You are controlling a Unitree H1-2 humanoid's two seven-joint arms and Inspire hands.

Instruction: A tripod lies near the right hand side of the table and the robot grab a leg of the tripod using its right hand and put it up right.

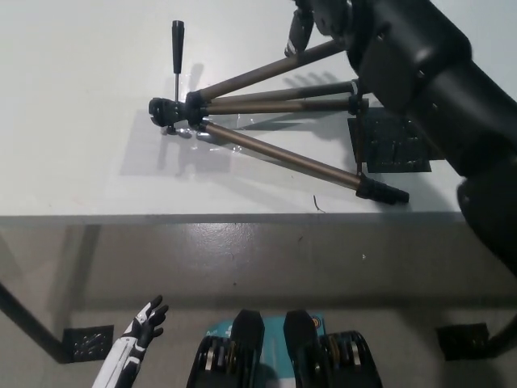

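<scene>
At the lower left of the frame the white left hand (142,326) rests below the table edge, its fingers spread and holding nothing. Across the middle of the white table (73,129) the tripod (266,121) lies flat on its side, its head and pan handle at upper centre-left and its three legs fanning toward the right, partly over a dark mat (396,149). At the upper right the black right hand (319,20) sits over the far leg (258,74) (whether its fingers have closed I cannot tell), so the step in hand looks like the reach-and-grasp; next it needs a firm hold on that leg, then a lift and swing to stand the tripod up.
</scene>
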